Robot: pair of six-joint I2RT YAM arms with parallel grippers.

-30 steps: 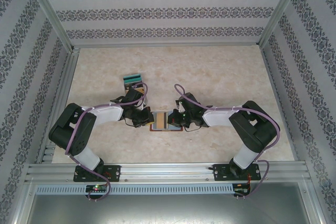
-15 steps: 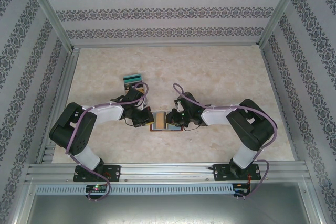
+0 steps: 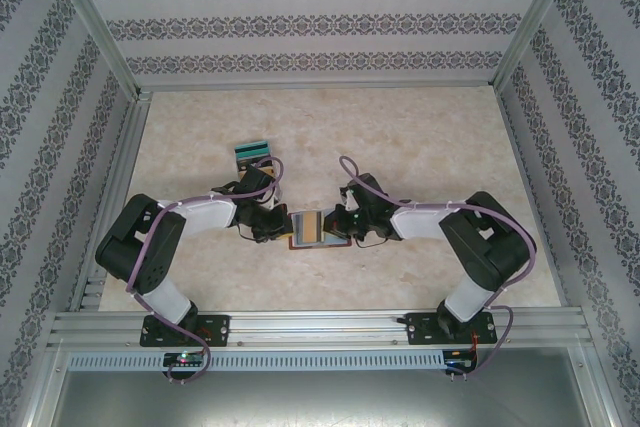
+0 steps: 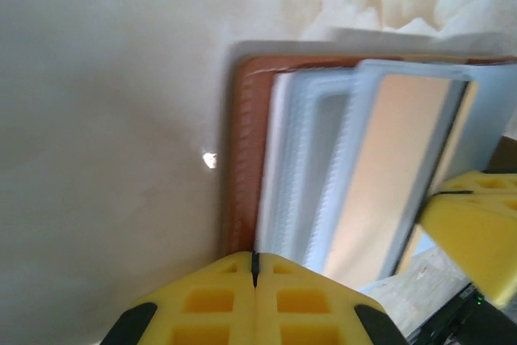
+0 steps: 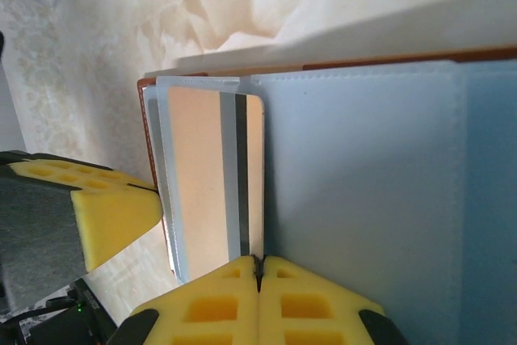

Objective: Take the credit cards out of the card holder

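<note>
The brown card holder (image 3: 322,244) lies open on the table between my two grippers. The left gripper (image 3: 284,228) is shut on the near edge of its pale sleeves, beside the brown rim (image 4: 242,159); its fingertips (image 4: 254,260) meet there. My right gripper (image 3: 337,227) is shut on the bottom edge of a tan-yellow credit card (image 5: 212,175) with a dark stripe, which lies next to the blue-grey sleeve (image 5: 363,183). That same card (image 4: 396,167) shows in the left wrist view. A teal and a tan-yellow credit card (image 3: 253,153) lie on the table behind the left arm.
The marble-patterned tabletop (image 3: 420,137) is bounded by metal rails and patterned walls. The right gripper's yellow finger (image 4: 472,224) shows at the left wrist view's right edge, and the left one's finger (image 5: 113,216) at the right wrist view's left edge.
The right arm has shifted slightly to the right by the card holder. The left arm and the loose cards have stayed put.
</note>
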